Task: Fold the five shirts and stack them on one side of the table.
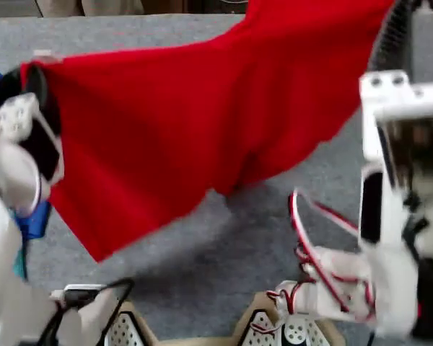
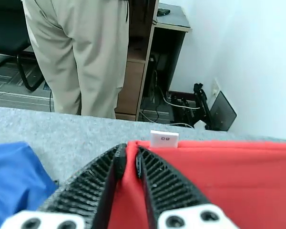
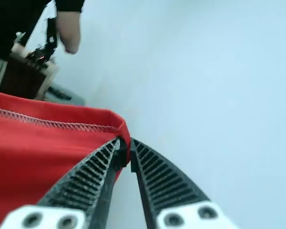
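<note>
- The table (image 1: 202,288) is covered with a grey, felt-like cloth, and behind it there is a white wall (image 3: 219,71).
- At the left edge of the table lies a blue cloth (image 2: 14,186). In the high view it is partly hidden behind the left arm. It is just beside the red shirt, and I cannot tell if the two touch.
- The left gripper (image 2: 128,164) is closed on the left upper corner of the red shirt (image 1: 187,122). In the left wrist view the red cloth is pressed between the two black ribbed fingers (image 2: 86,186).
- A small white tag (image 2: 164,139) stands up from the top edge of the shirt, near the left gripper's fingertips.
- The red shirt is held up over the table and hangs spread between the two grippers. Its right side is higher than its left side. The lower part hangs down toward the grey cover, with one pointed corner low at the left. I cannot tell if this corner touches the table.
- The right gripper (image 3: 125,152) is closed on the other upper corner of the shirt. The cloth sits pinched at its fingertips, and the stitched hem (image 3: 52,124) runs away from them along the top edge.
</note>
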